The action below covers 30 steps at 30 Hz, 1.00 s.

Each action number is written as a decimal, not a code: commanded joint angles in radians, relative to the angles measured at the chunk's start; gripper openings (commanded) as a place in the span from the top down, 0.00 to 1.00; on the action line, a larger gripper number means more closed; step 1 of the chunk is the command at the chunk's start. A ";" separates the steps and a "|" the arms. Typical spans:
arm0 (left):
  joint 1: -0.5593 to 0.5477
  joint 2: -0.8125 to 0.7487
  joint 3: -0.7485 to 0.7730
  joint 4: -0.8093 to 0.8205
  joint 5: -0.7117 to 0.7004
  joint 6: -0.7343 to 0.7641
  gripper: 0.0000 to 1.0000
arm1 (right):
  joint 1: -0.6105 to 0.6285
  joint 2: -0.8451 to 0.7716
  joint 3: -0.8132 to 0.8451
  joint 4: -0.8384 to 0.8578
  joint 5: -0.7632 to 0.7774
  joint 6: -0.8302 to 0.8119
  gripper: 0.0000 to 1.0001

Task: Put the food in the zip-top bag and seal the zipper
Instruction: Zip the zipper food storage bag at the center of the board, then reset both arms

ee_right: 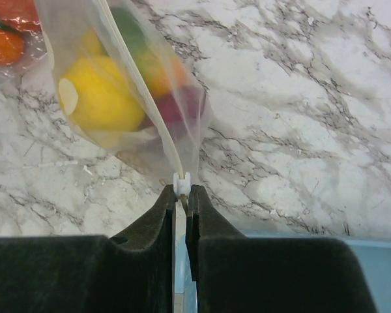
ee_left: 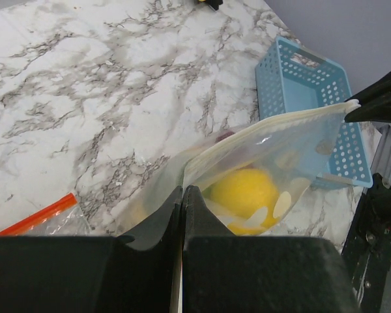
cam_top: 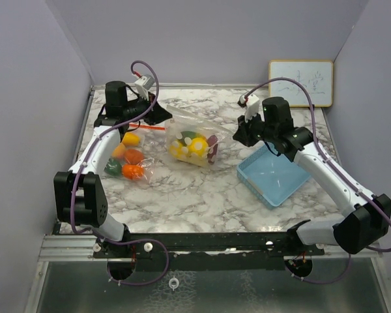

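The clear zip-top bag [cam_top: 192,145] hangs stretched between my two grippers above the middle of the marble table. It holds the food [cam_top: 194,146]: yellow, green and dark red pieces. My left gripper [cam_top: 164,119] is shut on the bag's left top corner; in the left wrist view [ee_left: 182,190] the bag [ee_left: 274,147] runs away from the jaws with a yellow piece [ee_left: 244,195] inside. My right gripper [cam_top: 238,135] is shut on the bag's right end; in the right wrist view [ee_right: 182,192] the jaws pinch at the white zipper slider [ee_right: 182,183]. The bag [ee_right: 127,98] holds a yellow piece [ee_right: 101,98].
A second clear bag with an orange zipper strip [cam_top: 131,163] lies at the left, holding orange, yellow and green toy fruit. An empty light blue basket [cam_top: 257,189] sits under the right arm. A small whiteboard [cam_top: 301,81] leans at the back right wall.
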 commanded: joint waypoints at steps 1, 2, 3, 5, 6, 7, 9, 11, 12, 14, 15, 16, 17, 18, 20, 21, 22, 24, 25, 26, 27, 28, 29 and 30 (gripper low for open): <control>0.031 -0.002 0.037 0.021 -0.078 -0.040 1.00 | -0.020 -0.039 -0.010 -0.054 0.095 0.005 0.98; 0.031 0.003 0.042 0.011 -0.081 -0.050 1.00 | -0.020 -0.034 -0.002 -0.054 0.097 0.014 0.98; 0.031 0.009 0.051 -0.001 -0.082 -0.053 1.00 | -0.021 -0.029 0.006 -0.054 0.107 0.023 0.96; 0.032 0.023 0.076 -0.049 -0.092 -0.051 0.96 | -0.020 -0.021 0.027 -0.048 0.156 0.053 0.59; 0.034 0.031 0.095 -0.078 -0.099 -0.046 0.78 | -0.020 -0.019 0.040 -0.041 0.181 0.061 0.43; 0.037 0.040 0.101 -0.112 -0.107 -0.040 0.50 | -0.020 -0.017 0.052 -0.034 0.200 0.072 0.27; 0.038 0.052 0.150 -0.170 -0.162 -0.047 0.18 | -0.020 -0.014 0.075 -0.018 0.230 0.092 0.06; 0.040 0.051 0.165 -0.206 -0.258 -0.074 0.04 | -0.020 -0.004 0.104 -0.010 0.243 0.109 0.00; 0.040 0.047 0.165 -0.219 -0.316 -0.100 0.01 | -0.020 0.004 0.118 -0.010 0.247 0.117 0.00; 0.041 0.050 0.169 -0.250 -0.457 -0.143 0.01 | -0.020 0.021 0.141 -0.015 0.260 0.132 0.00; 0.041 0.051 0.171 -0.264 -0.505 -0.166 0.01 | -0.020 0.028 0.150 -0.016 0.263 0.137 0.00; 0.041 0.049 0.169 -0.273 -0.573 -0.192 0.01 | -0.020 0.035 0.155 -0.017 0.265 0.144 0.00; 0.041 0.045 0.162 -0.278 -0.639 -0.222 0.01 | -0.020 0.039 0.159 -0.017 0.267 0.148 0.00; 0.041 0.041 0.156 -0.285 -0.692 -0.243 0.01 | -0.020 0.043 0.160 -0.016 0.268 0.154 0.00; 0.041 0.034 0.150 -0.295 -0.761 -0.257 0.01 | -0.020 0.045 0.160 -0.011 0.266 0.162 0.00; 0.041 0.030 0.147 -0.295 -0.777 -0.257 0.01 | -0.020 0.047 0.161 -0.008 0.267 0.165 0.00; 0.041 0.028 0.146 -0.293 -0.788 -0.257 0.01 | -0.020 0.047 0.163 -0.006 0.273 0.168 0.00; 0.041 0.028 0.152 -0.298 -0.806 -0.259 0.01 | -0.020 0.049 0.168 -0.004 0.288 0.174 0.00; 0.041 0.028 0.157 -0.302 -0.814 -0.259 0.01 | -0.020 0.051 0.172 -0.003 0.290 0.173 0.00; 0.041 0.029 0.162 -0.305 -0.824 -0.261 0.01 | -0.020 0.052 0.174 -0.002 0.292 0.174 0.00; 0.041 0.028 0.163 -0.307 -0.828 -0.260 0.01 | -0.020 0.052 0.177 -0.001 0.292 0.173 0.00; 0.041 0.028 0.163 -0.306 -0.833 -0.260 0.01 | -0.020 0.052 0.178 0.000 0.293 0.174 0.00; 0.040 0.028 0.161 -0.305 -0.831 -0.258 0.01 | -0.020 0.052 0.176 0.003 0.293 0.174 0.00; 0.041 0.027 0.157 -0.298 -0.819 -0.247 0.01 | -0.020 0.052 0.175 0.005 0.294 0.173 0.00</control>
